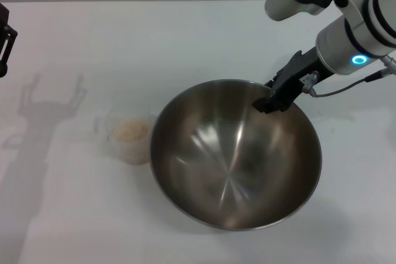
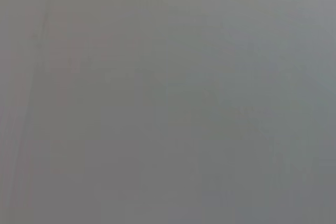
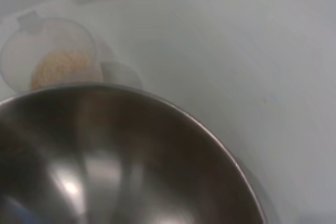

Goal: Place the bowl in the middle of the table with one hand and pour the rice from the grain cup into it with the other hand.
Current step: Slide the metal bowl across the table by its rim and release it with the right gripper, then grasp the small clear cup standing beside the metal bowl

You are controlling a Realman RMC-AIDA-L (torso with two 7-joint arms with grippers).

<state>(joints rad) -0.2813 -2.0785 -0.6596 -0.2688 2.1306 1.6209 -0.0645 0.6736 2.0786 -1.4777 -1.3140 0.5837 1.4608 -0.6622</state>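
**Bowl near centre, rice not yet poured**

Bowl (image 1: 235,156) resting on the table (image 1: 185,35), roughly mid-table, inside bare and shiny, no grains in it. Right gripper (image 1: 276,98) at the far right rim, dark fingers straddling the edge and now opening to let go of it. Placing step judged nearly done, release under way.

Grain cup (image 1: 127,133) upright just beside the bowl's left rim, possibly touching it; gap too fine to tell. Rice (image 1: 130,130) still inside, a pale heap, also plain in the right wrist view (image 3: 62,66). Pouring not begun.

Left gripper (image 1: 5,38) only a dark sliver at the far left edge, well apart from the cup; open. Left wrist view blank grey, nothing to read.

Room: open white table left of and behind the cup, good for an approach from the left. Tight only on the bowl side, so risk of nudging the rim when lifting the cup.
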